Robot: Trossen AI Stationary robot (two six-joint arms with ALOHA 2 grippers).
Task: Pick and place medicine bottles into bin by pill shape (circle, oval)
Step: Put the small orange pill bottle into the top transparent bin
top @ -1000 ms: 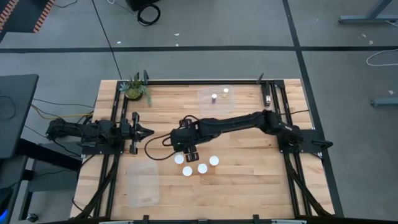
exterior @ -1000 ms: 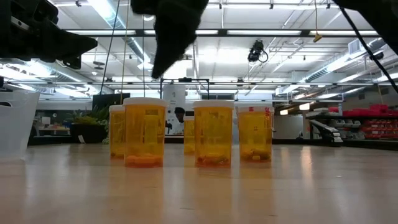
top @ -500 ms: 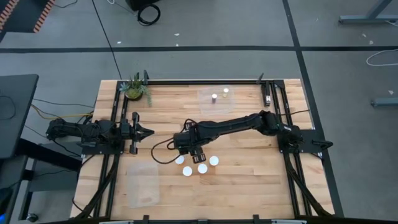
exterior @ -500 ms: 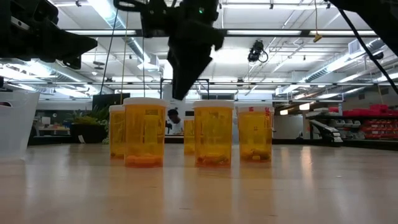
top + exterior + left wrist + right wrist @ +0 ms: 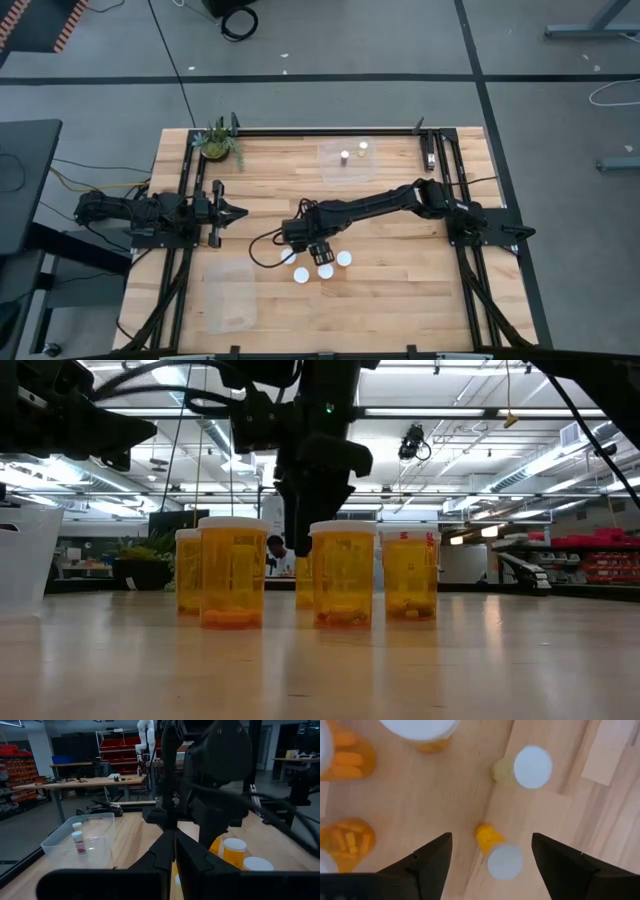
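Descending now, the right gripper (image 5: 490, 851) has dropped, fingers wide, around a narrow orange bottle (image 5: 496, 852), readying a grasp.

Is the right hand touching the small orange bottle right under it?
Apart. The right wrist view shows the right hand open, the small orange bottle standing clear between its fingers.

Grey concrete floor (image 5: 330, 45) is stretching around the wooden table (image 5: 400, 290), crossed by dark tape lines. Beyond the table, ceiling strip lights (image 5: 170, 378) are glowing and red storage bins (image 5: 117, 751) are filling shelves.
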